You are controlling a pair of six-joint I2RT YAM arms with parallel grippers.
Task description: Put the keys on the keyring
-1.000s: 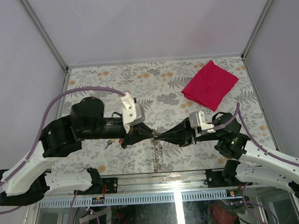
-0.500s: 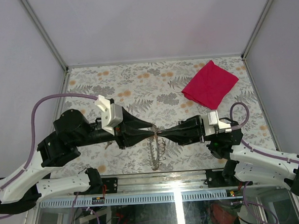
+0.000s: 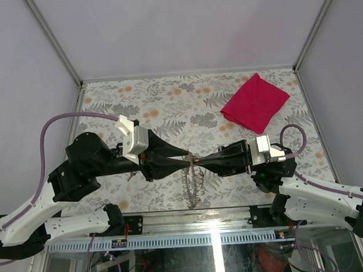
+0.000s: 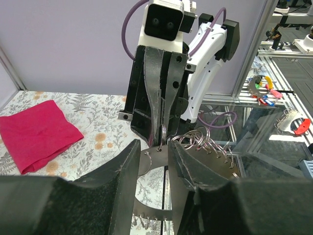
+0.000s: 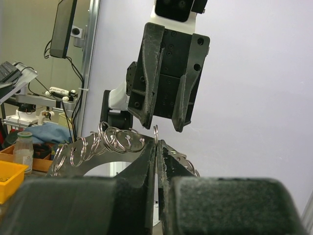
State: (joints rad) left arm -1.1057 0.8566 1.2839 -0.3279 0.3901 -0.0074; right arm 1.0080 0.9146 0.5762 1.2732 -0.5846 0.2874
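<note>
We see a table point(image 3: 167, 100) covered in a pale print of grey fern leaves and orange blossoms. The cloth point(image 3: 254, 102) is plain crimson. The left gripper point(image 3: 185, 160) and right gripper point(image 3: 199, 162) are matt black, the left wrist's camera housing point(image 3: 132, 138) white, the cables point(image 3: 75, 116) mauve. The small ring point(image 5: 155, 132) and the bunch of keyrings point(image 5: 117, 139) are bright silver, the walls point(image 3: 175, 31) pale lilac.

Keyring point(image 3: 190, 178) between jaws — cloth point(image 3: 254, 102) behind

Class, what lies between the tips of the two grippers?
A small metal ring, pinched by the shut fingers of the right gripper, at the top of a curved rack of rings. The partly open fingers of the left gripper are beside the top edge of that rack. Both wrist views show it.
</note>
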